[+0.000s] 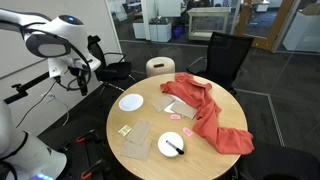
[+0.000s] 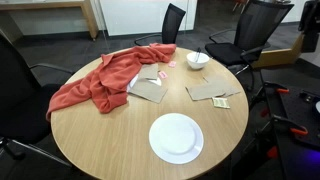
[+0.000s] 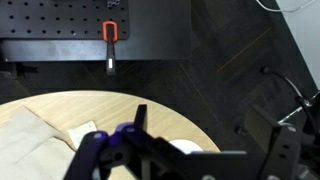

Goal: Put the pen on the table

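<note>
The pen [image 1: 174, 146] is a short black stick lying on a small white bowl [image 1: 171, 144] near the edge of the round tan table [image 1: 150, 120]. In an exterior view the same bowl [image 2: 197, 60] sits at the table's far side [image 2: 110, 130], with a dark bit of the pen just showing on it. My gripper [image 1: 80, 82] hangs in the air beside the table, well away from the pen. In the wrist view its dark fingers [image 3: 213, 152] stand apart with nothing between them, above the table edge [image 3: 110, 110]. The pen is out of the wrist view.
A red cloth [image 1: 210, 115] lies over part of the table [image 2: 100, 80]. A white plate [image 1: 131, 102] [image 2: 176, 137], tan napkins [image 1: 135, 140] [image 2: 208, 92] and two small pink-red objects [image 1: 176, 117] lie on it. Black chairs [image 1: 225, 55] and a stool [image 1: 160, 66] stand around.
</note>
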### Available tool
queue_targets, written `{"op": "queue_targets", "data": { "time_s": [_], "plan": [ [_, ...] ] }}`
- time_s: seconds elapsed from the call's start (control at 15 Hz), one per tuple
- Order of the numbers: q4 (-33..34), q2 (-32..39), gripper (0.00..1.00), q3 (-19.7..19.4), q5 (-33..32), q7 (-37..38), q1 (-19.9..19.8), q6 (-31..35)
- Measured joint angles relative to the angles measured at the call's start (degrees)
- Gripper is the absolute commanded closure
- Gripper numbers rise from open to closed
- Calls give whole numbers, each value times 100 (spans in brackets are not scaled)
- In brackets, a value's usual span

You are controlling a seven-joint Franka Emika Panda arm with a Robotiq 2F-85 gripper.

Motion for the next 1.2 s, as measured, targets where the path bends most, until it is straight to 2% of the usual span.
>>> {"op": "queue_targets", "data": {
  "time_s": [0.67, 0.87, 1.2],
  "plan": [
    [2, 11, 0, 38, -4, 14, -100, 72],
    [21, 92, 0, 81, -64, 259, -338, 573],
    [120, 402, 0, 229, -522, 1149, -877, 1841]
  ]
}}
